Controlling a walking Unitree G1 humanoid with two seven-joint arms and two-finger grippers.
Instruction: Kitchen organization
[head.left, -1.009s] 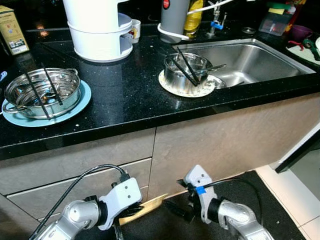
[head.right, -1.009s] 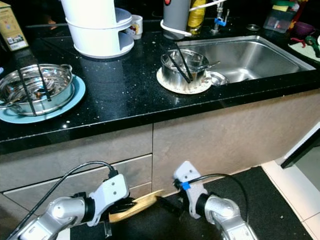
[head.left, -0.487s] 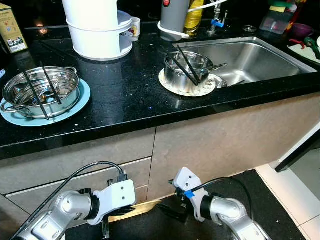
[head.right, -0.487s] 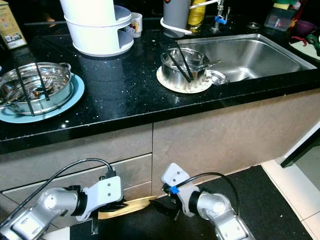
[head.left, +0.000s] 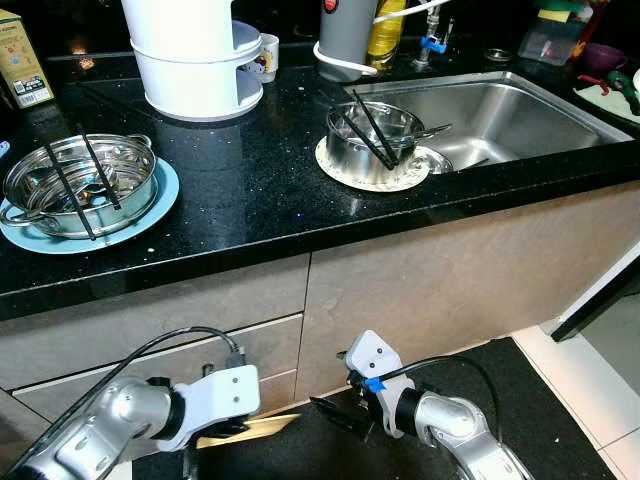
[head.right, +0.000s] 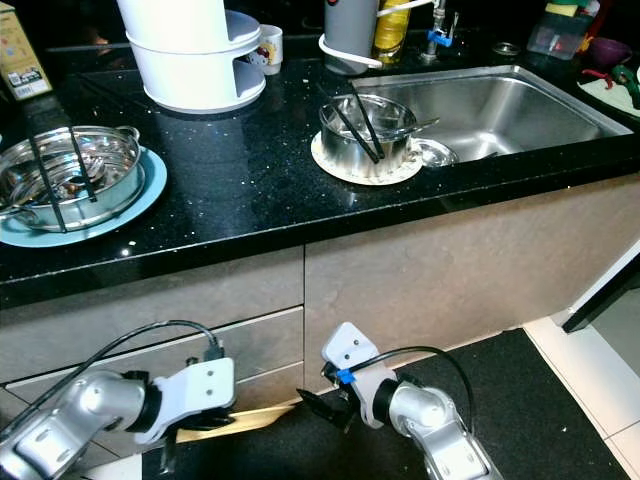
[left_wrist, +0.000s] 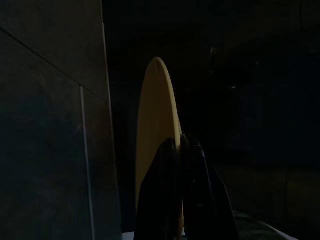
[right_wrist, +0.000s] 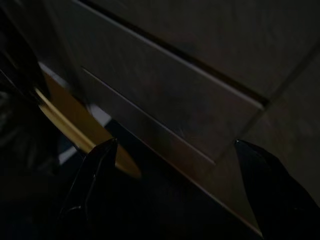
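My left gripper (left_wrist: 177, 144) is shut on the edge of a thin yellow wooden board (head.left: 250, 428), held low in front of the drawers (head.left: 150, 350). In the left wrist view the board (left_wrist: 156, 130) stands edge-on beside the drawer fronts. My right gripper (head.left: 330, 415) hangs low in front of the cabinet, close to the board's right tip. Its fingers (right_wrist: 97, 170) are spread wide with nothing between them. On the black counter (head.left: 260, 190) a steel pot (head.left: 80, 185) rests on a blue plate (head.left: 150, 215). A second steel pot (head.left: 372, 140) with black chopsticks sits on a white mat.
A steel sink (head.left: 500, 115) lies at the right of the counter. A white stacked appliance (head.left: 195, 60) and a grey container (head.left: 345, 35) stand at the back. A black floor mat (head.left: 480, 380) lies below, and a dark open panel juts in at the far right.
The left arm has drawn down and to the left with the board still in its grip. The right gripper has shifted left, toward the board's tip.
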